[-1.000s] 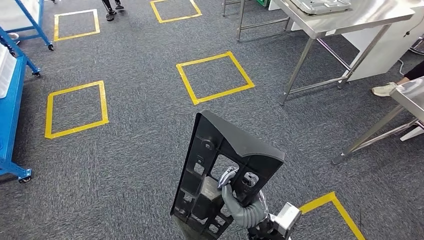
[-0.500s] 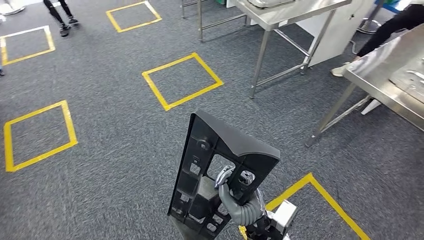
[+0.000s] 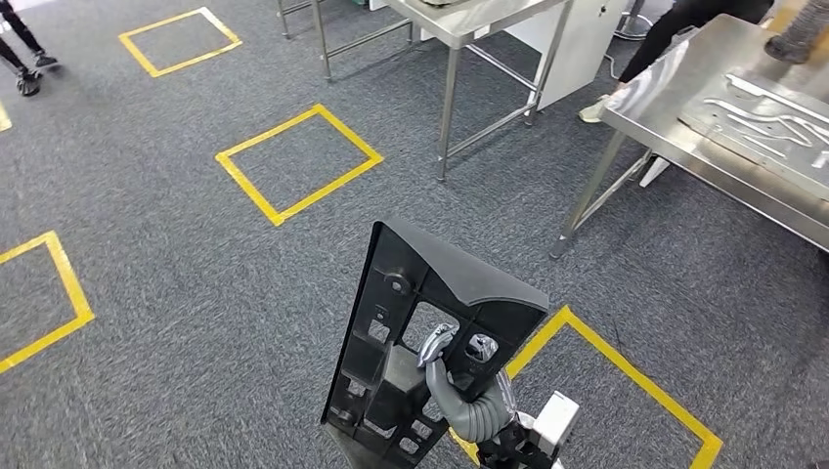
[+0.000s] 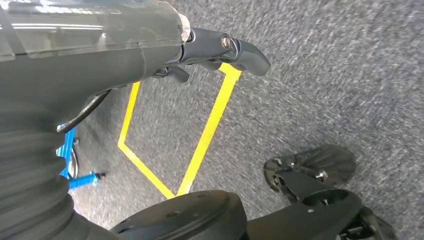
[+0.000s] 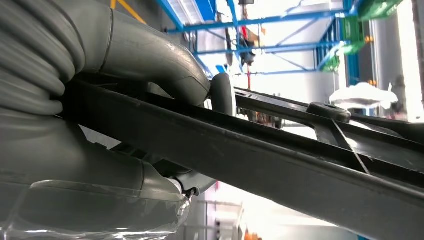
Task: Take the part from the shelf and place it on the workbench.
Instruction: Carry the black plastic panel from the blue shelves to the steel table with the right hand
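**Q:** So where's your part sitting relative to the workbench right now?

**A:** The black part (image 3: 430, 342) is in your right hand (image 3: 459, 396), fingers hooked through one of its cutouts and wrapped around the frame, so that hand's clamped on it. The right wrist view backs that up: thumb and fingers (image 5: 222, 95) pinch the flat black bar (image 5: 300, 170). The workbench (image 3: 665, 117) lies ahead and off to the right of the part, well apart, with grey carpet and a yellow floor square (image 3: 626, 381) between.

**Q:** Which way does it run?

**A:** Long axis is near upright, tipped a bit toward the workbench, broad end on top. I'd guess you'll have to lay it flat before setting it down.

**Q:** Left hand?

**A:** The left hand (image 4: 210, 50) hangs over the carpet far from the workbench, fingers curled in on nothing.
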